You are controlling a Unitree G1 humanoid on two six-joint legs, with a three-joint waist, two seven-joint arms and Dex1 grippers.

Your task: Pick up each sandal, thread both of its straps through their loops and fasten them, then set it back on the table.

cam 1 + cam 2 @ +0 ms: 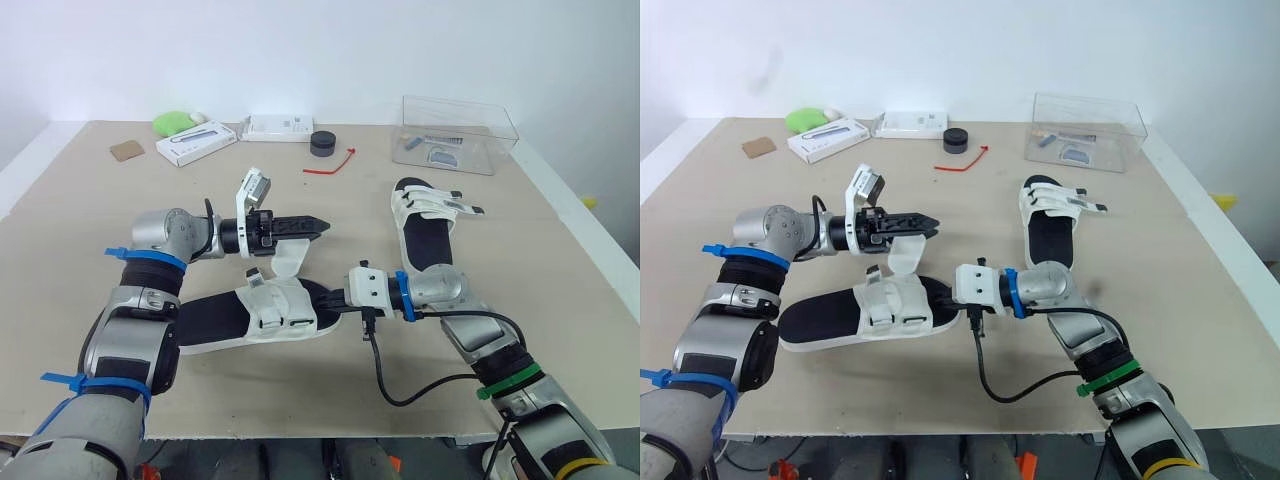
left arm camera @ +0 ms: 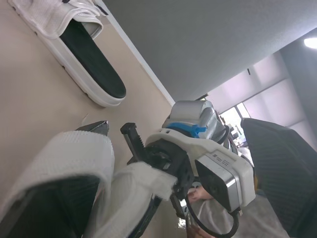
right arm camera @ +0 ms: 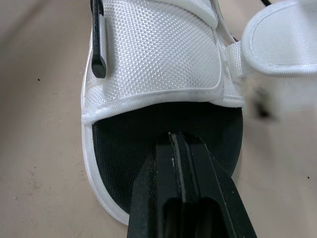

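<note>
A white sandal with a black footbed [image 1: 215,325] lies flat at the table's front centre. Its loose strap [image 1: 290,257] stands up from the side. My left gripper [image 1: 318,224] is shut on the top of that strap, fingers pointing right. My right gripper [image 1: 332,298] is shut, its fingertips [image 3: 179,148] resting on the black footbed just in front of the sandal's toe strap [image 3: 158,54]. The right gripper's white body [image 2: 218,173] also shows in the left wrist view. A second sandal [image 1: 425,230] lies flat further back on the right, with its straps lying across it.
At the back right stands a clear plastic box [image 1: 460,130]. Along the back edge are a black round pot [image 1: 322,143], a red tie [image 1: 330,165], two white boxes [image 1: 197,143], a green object [image 1: 175,122] and a brown square [image 1: 127,150]. A black cable [image 1: 400,385] loops near the front edge.
</note>
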